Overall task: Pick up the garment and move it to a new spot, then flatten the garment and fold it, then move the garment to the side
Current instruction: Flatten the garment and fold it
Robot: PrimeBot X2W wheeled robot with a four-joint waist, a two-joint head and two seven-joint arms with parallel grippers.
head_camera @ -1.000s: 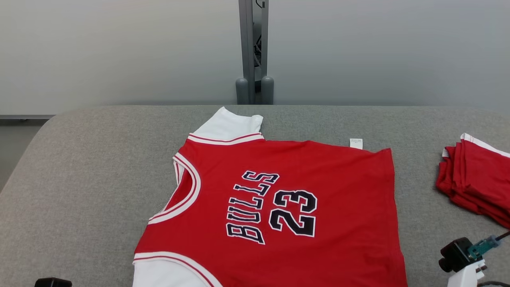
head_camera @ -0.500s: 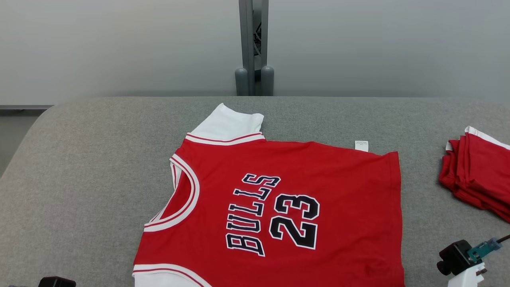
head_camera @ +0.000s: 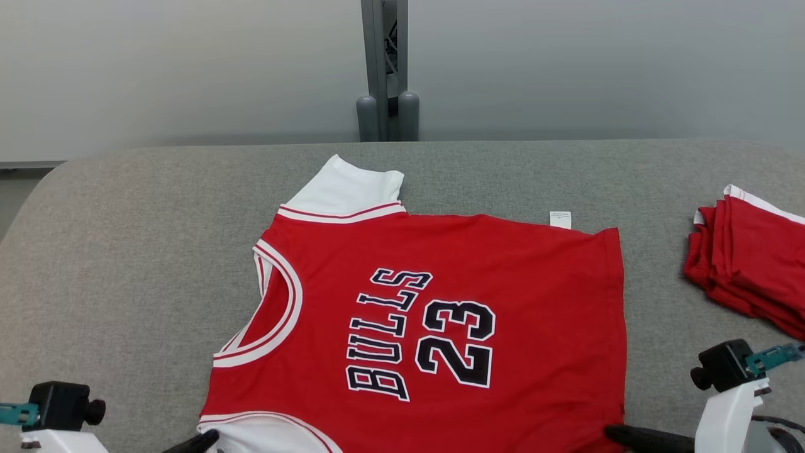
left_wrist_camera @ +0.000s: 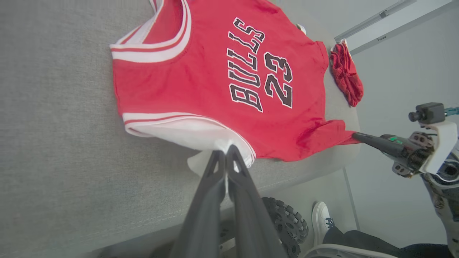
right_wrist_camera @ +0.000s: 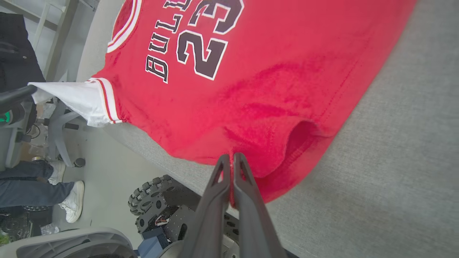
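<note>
– At the near edge of the grey table (head_camera: 113, 251), the red Bulls 23 jersey (head_camera: 440, 302) lies flat, print up. Neck hole points to the robot's left, hem to its right. Its near side is drawn just over that edge.
– Grips?
– Left gripper (left_wrist_camera: 226, 153) is pinched shut on the near white sleeve (left_wrist_camera: 186, 130). Right gripper (right_wrist_camera: 229, 159) is pinched shut on the near hem corner (right_wrist_camera: 265, 161), red cloth bunched at the tips. Both sit off the table's front edge.
– Room to move?
– Bare table left of the neck hole, and a strip beyond the far sleeve (head_camera: 346, 189) up to the rear edge. The right side is tighter: a stack of folded red garments (head_camera: 748, 264) sits near the hem, apart from it, by the table's right edge.
– What differs between views?
– Head view gives the rear edge, the grey post (head_camera: 380, 63) behind it and a white label (head_camera: 560, 219) on the jersey's far side. Dark fingertips sit at its bottom rim, with the contact in view. The wrist views give the pinches up close. Left wrist view also has a knobbly black wheel (left_wrist_camera: 287, 222) below the table lip and a white shoe (left_wrist_camera: 321, 218) beside it. Right wrist view adds a person's jeans (right_wrist_camera: 21, 179) and a chair base (right_wrist_camera: 61, 122) on the floor.
</note>
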